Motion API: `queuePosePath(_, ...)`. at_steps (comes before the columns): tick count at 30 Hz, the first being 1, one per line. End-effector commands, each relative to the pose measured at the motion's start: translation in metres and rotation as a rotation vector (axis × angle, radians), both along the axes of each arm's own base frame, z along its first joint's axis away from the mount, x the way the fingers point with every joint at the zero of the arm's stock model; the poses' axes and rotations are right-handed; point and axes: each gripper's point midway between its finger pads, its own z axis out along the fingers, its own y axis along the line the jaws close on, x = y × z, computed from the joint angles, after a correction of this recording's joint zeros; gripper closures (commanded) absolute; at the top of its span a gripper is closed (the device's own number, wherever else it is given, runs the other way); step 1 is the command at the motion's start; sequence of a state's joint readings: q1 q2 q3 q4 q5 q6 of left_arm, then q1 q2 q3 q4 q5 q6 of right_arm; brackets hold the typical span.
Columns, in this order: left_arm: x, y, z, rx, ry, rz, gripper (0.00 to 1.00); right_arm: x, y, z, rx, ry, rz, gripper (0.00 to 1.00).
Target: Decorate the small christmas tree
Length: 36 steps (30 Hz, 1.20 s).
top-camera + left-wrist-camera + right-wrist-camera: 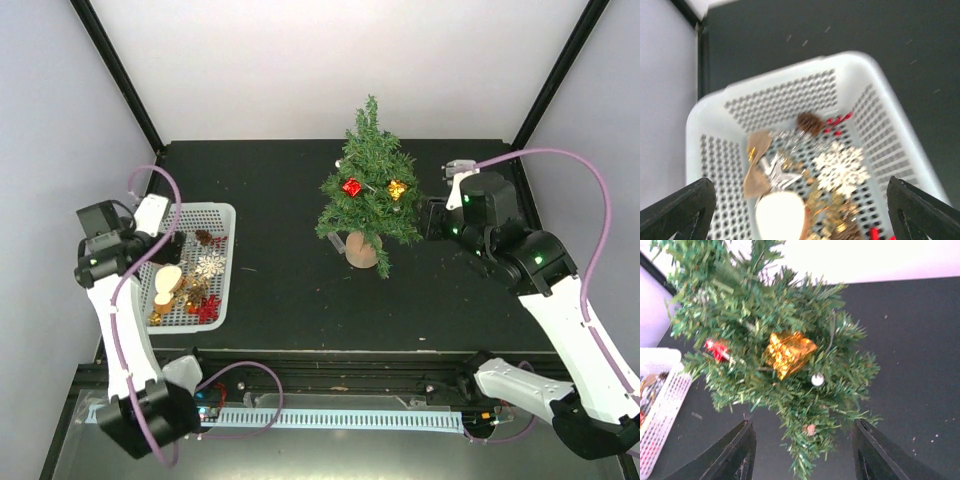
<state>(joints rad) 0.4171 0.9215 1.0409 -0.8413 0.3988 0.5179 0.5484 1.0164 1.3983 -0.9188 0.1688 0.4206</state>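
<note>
On black tabletop between pale walls, small christmas tree, white basket; left pincer, right pincer spread, seemingly empty.

My left arm rises from its base, bends at the elbow and turns inward. The wrist is tipped down, so my left gripper points downward. Its two black fingers stand wide apart, one at each lower corner of the wrist view, with nothing clamped between them. My right arm climbs from its base, leans inward and folds at the wrist, so my right gripper points sideways toward my left. Its fingers are parted too, gripping nothing.
</note>
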Motion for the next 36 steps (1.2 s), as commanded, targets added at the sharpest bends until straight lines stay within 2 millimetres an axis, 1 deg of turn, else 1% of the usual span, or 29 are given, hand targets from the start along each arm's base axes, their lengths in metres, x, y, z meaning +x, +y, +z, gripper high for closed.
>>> queuePosePath(1,-0.009,0.039,-0.039,0.030,0.157,0.015,0.06,-0.018,0.016,-0.005,0.009,0.064,0.122,0.47)
queuePosePath(2,-0.010,0.045,-0.047,0.003,0.189,0.002,0.07,-0.022,0.019,-0.004,0.012,0.065,0.140,0.46)
queuePosePath(4,-0.014,0.050,-0.061,-0.047,0.254,-0.041,0.07,-0.028,0.028,-0.011,0.014,0.084,0.182,0.45)
queuePosePath(5,-0.015,0.051,-0.067,-0.047,0.288,-0.086,0.08,-0.031,0.034,-0.020,0.003,0.105,0.202,0.45)
queuePosePath(6,-0.020,0.048,-0.077,-0.073,0.335,-0.115,0.10,-0.033,0.039,-0.028,-0.011,0.122,0.217,0.44)
queuePosePath(8,-0.028,0.041,-0.092,-0.070,0.396,-0.214,0.10,-0.037,0.052,-0.048,-0.052,0.151,0.245,0.43)
queuePosePath(10,-0.032,0.040,-0.109,-0.073,0.451,-0.243,0.10,-0.041,0.065,-0.067,-0.071,0.178,0.273,0.43)
queuePosePath(13,-0.027,0.047,-0.119,-0.063,0.476,-0.221,0.09,-0.044,0.086,-0.091,-0.030,0.215,0.328,0.42)
queuePosePath(17,-0.018,0.042,-0.139,-0.090,0.535,-0.228,0.09,-0.049,0.108,-0.120,0.010,0.261,0.391,0.40)
queuePosePath(18,-0.015,0.041,-0.144,-0.094,0.551,-0.229,0.06,-0.050,0.111,-0.125,0.006,0.264,0.399,0.40)
queuePosePath(20,-0.003,0.039,-0.154,-0.094,0.567,-0.222,0.04,-0.050,0.115,-0.132,-0.005,0.258,0.399,0.39)
queuePosePath(22,0.013,0.042,-0.157,-0.089,0.547,-0.193,0.03,-0.048,0.118,-0.138,-0.001,0.252,0.398,0.38)
queuePosePath(26,0.052,0.051,-0.157,-0.039,0.495,-0.109,0.03,-0.048,0.127,-0.157,0.031,0.274,0.412,0.37)
queuePosePath(30,0.084,0.051,-0.159,0.014,0.466,-0.052,0.03,-0.048,0.135,-0.179,0.033,0.315,0.422,0.37)
queuePosePath(33,0.104,0.053,-0.161,0.027,0.458,-0.013,0.05,-0.047,0.139,-0.188,0.029,0.331,0.426,0.37)
queuePosePath(36,0.119,0.055,-0.166,0.014,0.471,0.007,0.11,-0.045,0.140,-0.192,0.021,0.334,0.424,0.37)
